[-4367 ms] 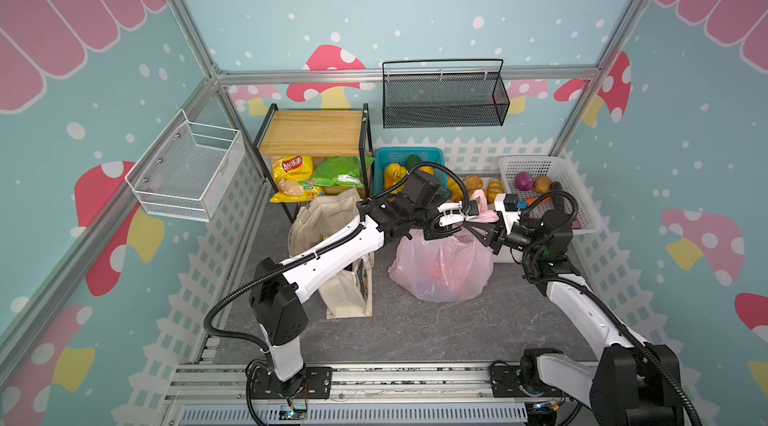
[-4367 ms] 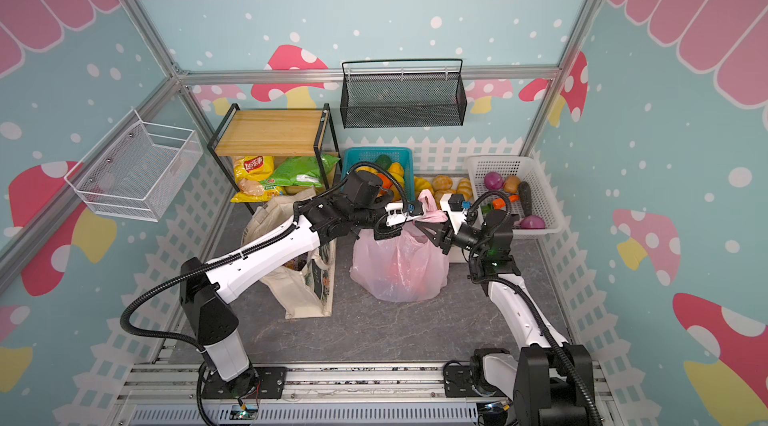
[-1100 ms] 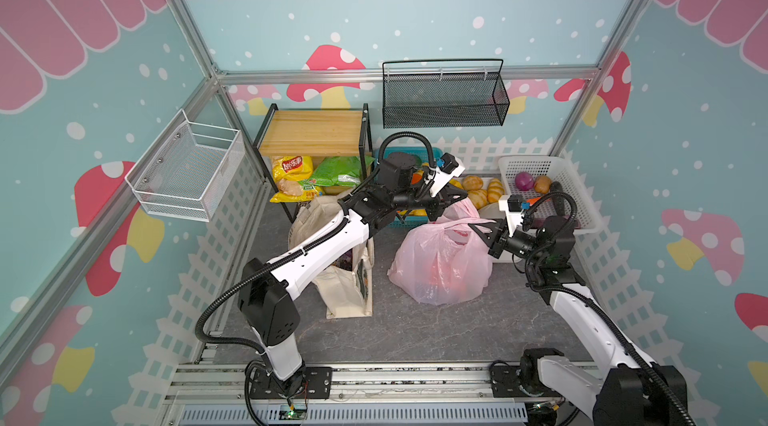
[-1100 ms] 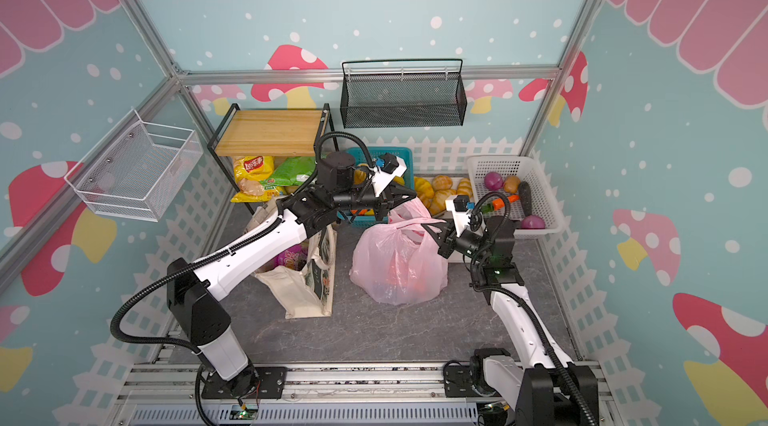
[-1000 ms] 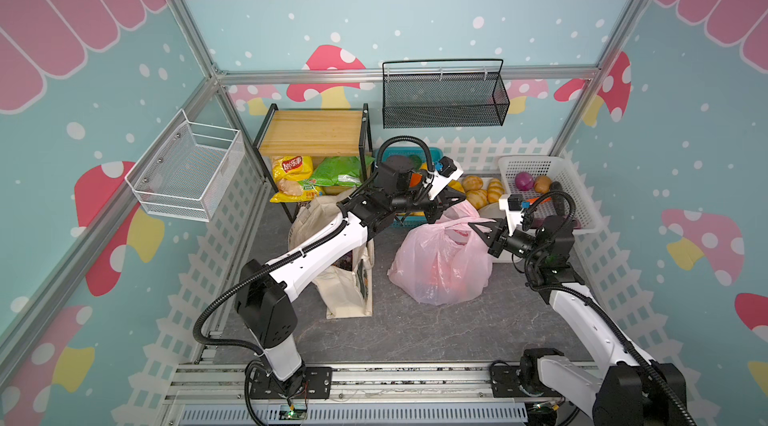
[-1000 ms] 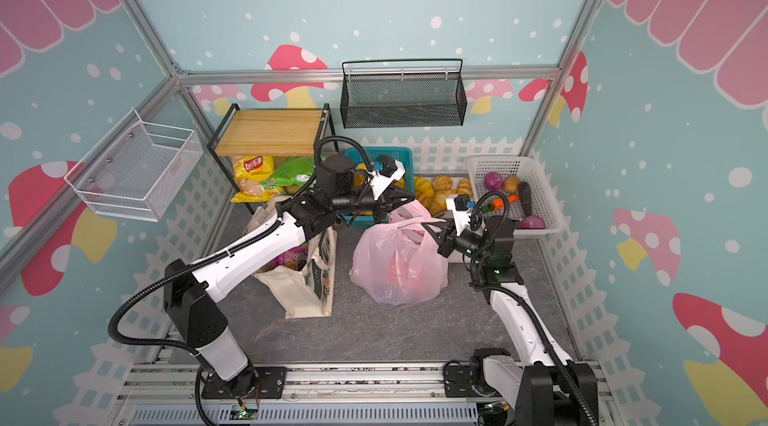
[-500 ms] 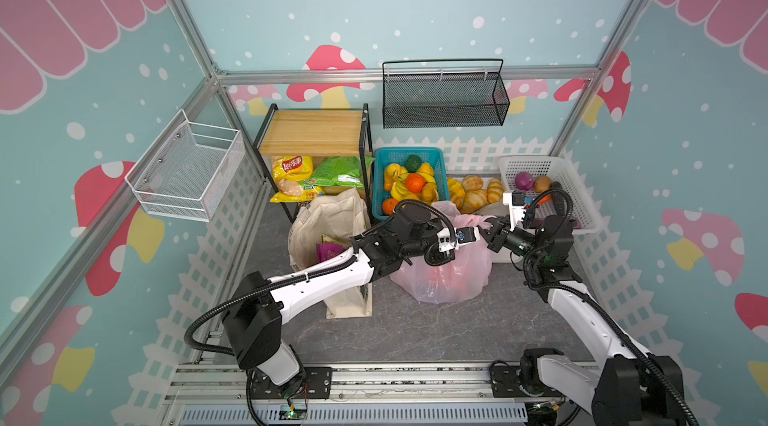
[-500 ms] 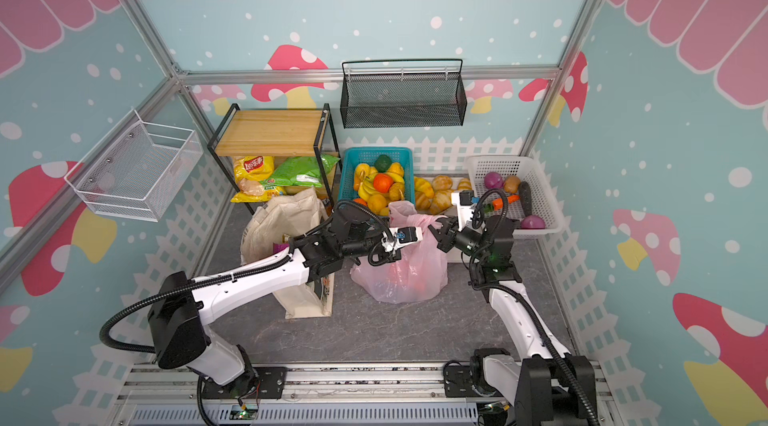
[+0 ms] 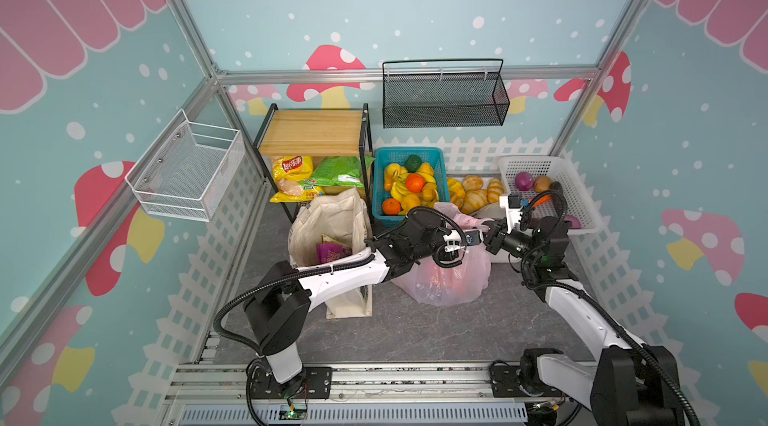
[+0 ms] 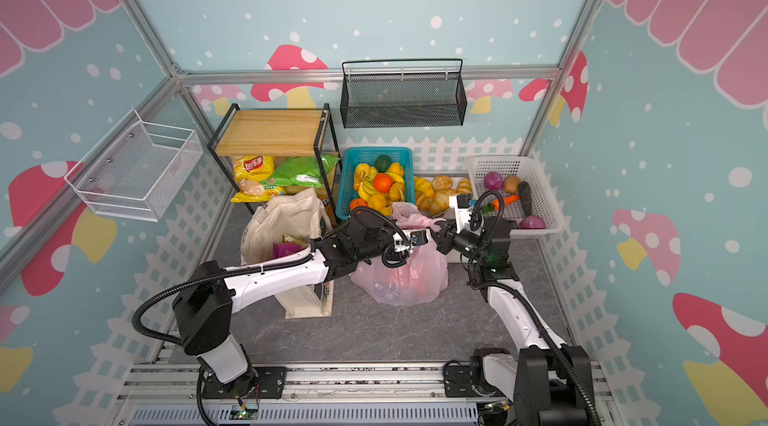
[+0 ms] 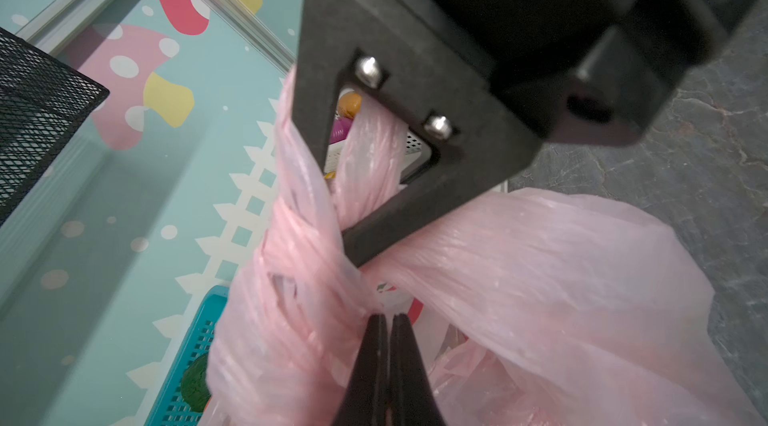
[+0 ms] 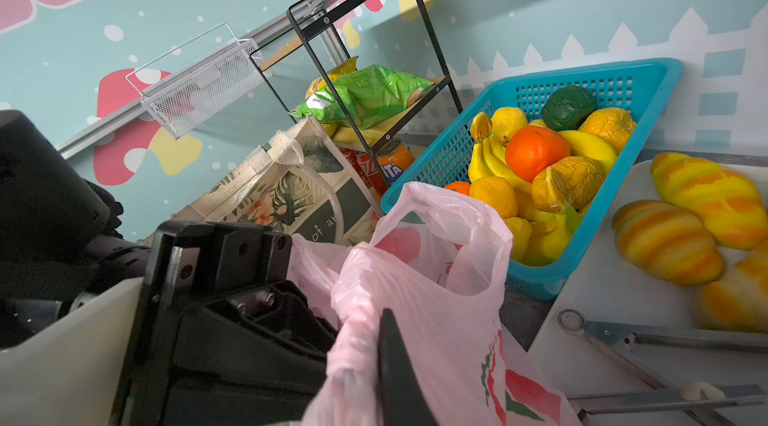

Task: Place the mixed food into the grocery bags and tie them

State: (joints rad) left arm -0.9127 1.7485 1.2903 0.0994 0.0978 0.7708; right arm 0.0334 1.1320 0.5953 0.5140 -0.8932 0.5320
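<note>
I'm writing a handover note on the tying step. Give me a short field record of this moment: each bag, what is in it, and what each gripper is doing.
pink bag: sits on the floor at centre; handles twisted around each other, no finished knot evident
pink bag contents: reddish shapes show through the plastic, not identifiable
canvas tote: upright to the left of the pink bag, mouth open, untied
purple packet: inside the canvas tote
left gripper: shut on a handle strand of the pink bag
right gripper: at the twisted handles, grip unclear

Teal mushroom-print walls [image 9: 415, 21] enclose a grey marbled floor [image 9: 415, 328] and wooden-topped shelf [image 9: 311, 137].
</note>
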